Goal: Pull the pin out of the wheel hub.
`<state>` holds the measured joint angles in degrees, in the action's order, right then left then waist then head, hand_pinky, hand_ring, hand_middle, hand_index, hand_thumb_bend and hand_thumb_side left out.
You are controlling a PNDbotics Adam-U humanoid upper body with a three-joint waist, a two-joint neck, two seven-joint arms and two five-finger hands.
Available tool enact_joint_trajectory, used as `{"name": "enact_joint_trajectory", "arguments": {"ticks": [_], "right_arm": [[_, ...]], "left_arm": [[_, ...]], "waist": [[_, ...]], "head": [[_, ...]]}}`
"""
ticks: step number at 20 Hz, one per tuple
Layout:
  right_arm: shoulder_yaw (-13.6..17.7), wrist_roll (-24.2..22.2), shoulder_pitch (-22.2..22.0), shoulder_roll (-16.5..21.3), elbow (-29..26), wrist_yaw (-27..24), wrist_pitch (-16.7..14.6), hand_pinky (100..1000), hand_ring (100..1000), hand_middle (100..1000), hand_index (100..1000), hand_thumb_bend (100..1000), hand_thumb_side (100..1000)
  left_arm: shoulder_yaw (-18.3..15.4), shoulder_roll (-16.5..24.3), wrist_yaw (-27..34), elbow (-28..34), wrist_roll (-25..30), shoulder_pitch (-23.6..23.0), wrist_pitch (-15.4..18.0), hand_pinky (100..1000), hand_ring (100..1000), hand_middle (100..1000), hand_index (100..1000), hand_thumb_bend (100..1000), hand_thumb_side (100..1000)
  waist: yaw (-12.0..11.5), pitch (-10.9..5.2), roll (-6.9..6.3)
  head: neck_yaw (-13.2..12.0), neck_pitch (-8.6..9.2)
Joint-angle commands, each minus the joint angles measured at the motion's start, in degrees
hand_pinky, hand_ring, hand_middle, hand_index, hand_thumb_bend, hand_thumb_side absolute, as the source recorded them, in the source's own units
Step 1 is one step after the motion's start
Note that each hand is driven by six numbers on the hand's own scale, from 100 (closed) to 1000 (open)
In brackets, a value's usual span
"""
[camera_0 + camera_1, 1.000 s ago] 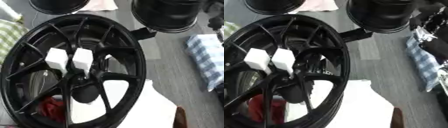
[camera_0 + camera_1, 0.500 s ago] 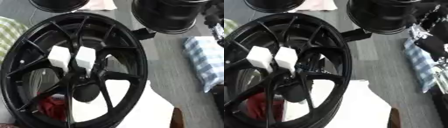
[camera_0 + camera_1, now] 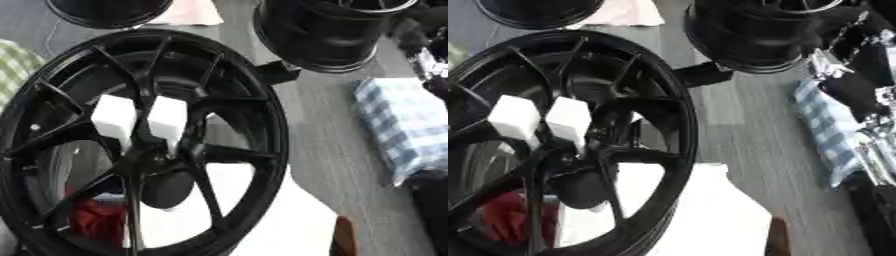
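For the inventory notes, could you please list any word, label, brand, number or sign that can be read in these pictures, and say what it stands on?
None can be read.
Black wheel: no lettering shows on its spokes or rim.
Two white blocks at the hub: plain faces.
Checked cloth: pattern only, no text.
Second black rim at the far edge: no marking visible.
Red thing behind the spokes: too blurred to tell.

Black wheel hub (image 3: 140, 145) carrying two white blocks (image 3: 140, 120); blue-and-white checked cloth (image 3: 402, 125) on grey floor (image 3: 324, 150); red patch (image 3: 92, 222) shows behind spokes.
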<state>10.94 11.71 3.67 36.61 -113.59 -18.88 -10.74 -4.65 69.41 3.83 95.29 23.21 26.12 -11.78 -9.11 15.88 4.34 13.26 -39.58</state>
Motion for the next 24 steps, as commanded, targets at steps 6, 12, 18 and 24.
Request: {"name": "enact_joint_trajectory", "arguments": {"ticks": [6,12,18,24], "right_arm": [[0.83,0.07,0.23,0.83,-1.00,0.05,-0.28,630,626,530,677,314,186],[0.81,0.09,0.25,0.67,-1.00,-0.01,-0.22,630,625,529,675,311,187],[0.76,0.16,0.29,0.62,-1.00,-0.13,-0.22,629,624,529,675,311,186],[0.78,0.34,0.31,0.77,-1.00,-0.17,-0.27,630,625,529,675,311,185]], "left_arm": [[-0.85,2.19,-5.09,-0.05,0.88,-0.73,1.17,949,876,766,906,140,916],[-1.45,1.89,-8.50,-0.36,3.21,-0.84,4.54,981,937,835,957,293,990],[-1.45,1.51,-8.63,-0.68,3.43,-0.48,5.00,962,901,774,908,204,934],[-2.83,-0.09,4.98,2.70,-2.59,0.82,4.74,880,695,540,778,100,753]], "waist": [[0.00,-1.03,-0.12],[-0.25,-0.90,-0.18],[-0.13,-0.81,-0.19],[-0.30,-0.94,-0.03]], "head": [[-0.23,1.11],[-0.19,0.88],[-0.25,0.52],[-0.28,-0.21]]}}
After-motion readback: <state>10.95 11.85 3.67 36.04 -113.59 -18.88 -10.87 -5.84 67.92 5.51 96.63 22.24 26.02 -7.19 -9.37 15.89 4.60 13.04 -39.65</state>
